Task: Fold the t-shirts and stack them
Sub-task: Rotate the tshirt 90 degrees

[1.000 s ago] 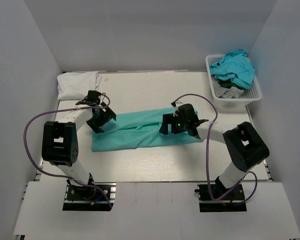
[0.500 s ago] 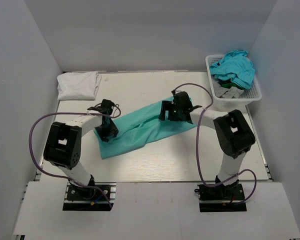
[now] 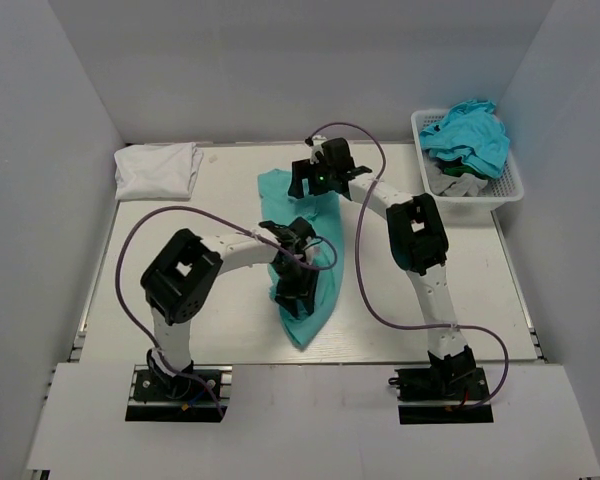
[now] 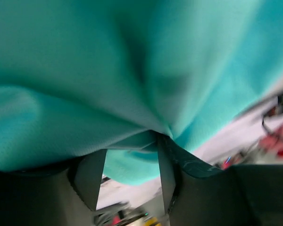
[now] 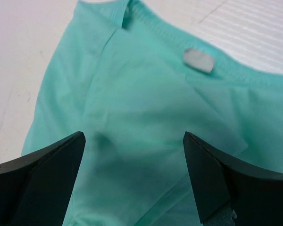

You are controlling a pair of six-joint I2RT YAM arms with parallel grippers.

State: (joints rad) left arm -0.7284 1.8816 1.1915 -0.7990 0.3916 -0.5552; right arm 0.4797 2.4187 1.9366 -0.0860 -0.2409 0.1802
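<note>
A folded white t-shirt (image 3: 158,168) lies at the far left corner of the table (image 3: 214,314). Mid-table, the left gripper (image 3: 297,284) is half open at a bunch of the mint-green t-shirt (image 3: 278,200), whose cloth drapes over its fingertips. The right gripper (image 3: 320,180) hangs spread wide just above the collar end. Turquoise t-shirts (image 3: 470,135) fill the basket (image 3: 510,190) at far right.

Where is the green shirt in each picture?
Top external: the mint-green t-shirt lies mid-table, running from far to near.
Left wrist: it fills the upper picture, bunched at the fingers.
Right wrist: its collar and label sit up top, cloth filling the middle.
Shared landmark: the white table beside the shirt, blurred in the left wrist view.
</note>
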